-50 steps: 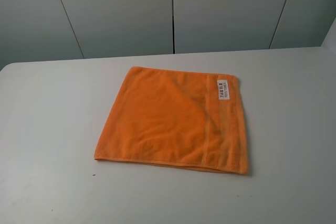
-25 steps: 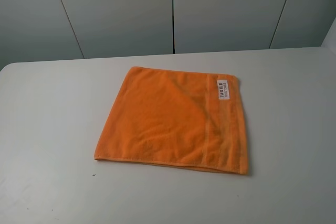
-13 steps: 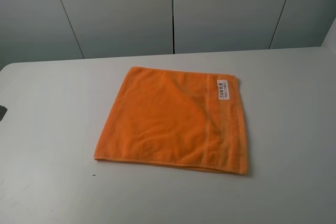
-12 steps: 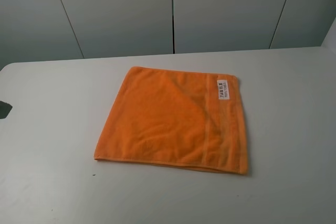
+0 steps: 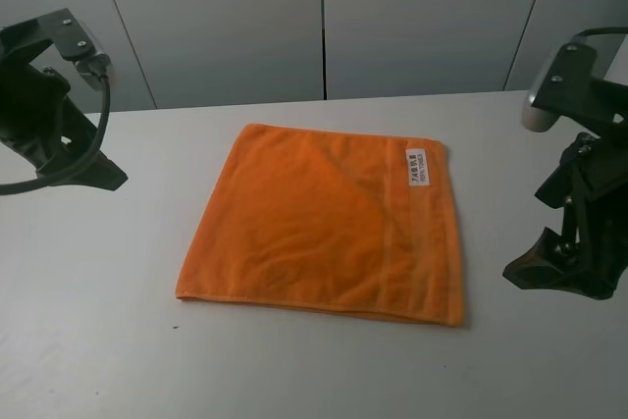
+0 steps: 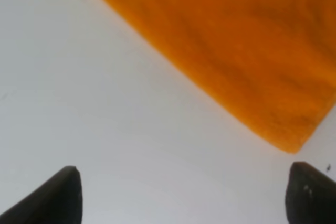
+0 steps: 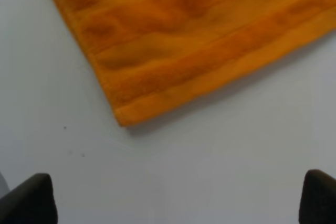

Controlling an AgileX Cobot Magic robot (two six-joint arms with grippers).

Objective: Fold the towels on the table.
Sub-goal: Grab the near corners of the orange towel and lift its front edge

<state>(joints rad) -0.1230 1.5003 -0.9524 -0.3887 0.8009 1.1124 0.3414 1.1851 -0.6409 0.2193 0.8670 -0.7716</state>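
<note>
The orange towel [image 5: 324, 223] lies flat in the middle of the white table [image 5: 294, 370], with its white label [image 5: 415, 168] near the far right hem. My left gripper [image 5: 96, 176] hovers open and empty to the left of the towel. The left wrist view shows its spread gripper [image 6: 184, 170] just short of the towel's [image 6: 236, 51] edge and corner. My right gripper [image 5: 551, 274] hovers open and empty to the right of the towel's near right corner. In the right wrist view the gripper [image 7: 176, 182] is near that corner of the towel [image 7: 194, 40].
Grey wall panels [image 5: 324, 17] stand behind the table's far edge. Bare white tabletop surrounds the towel on all sides. A small dark speck [image 5: 176, 326] lies on the table near the towel's near left corner.
Both arms have come into the exterior view, the left one from the left edge and the right one from the right. The towel has not moved.
</note>
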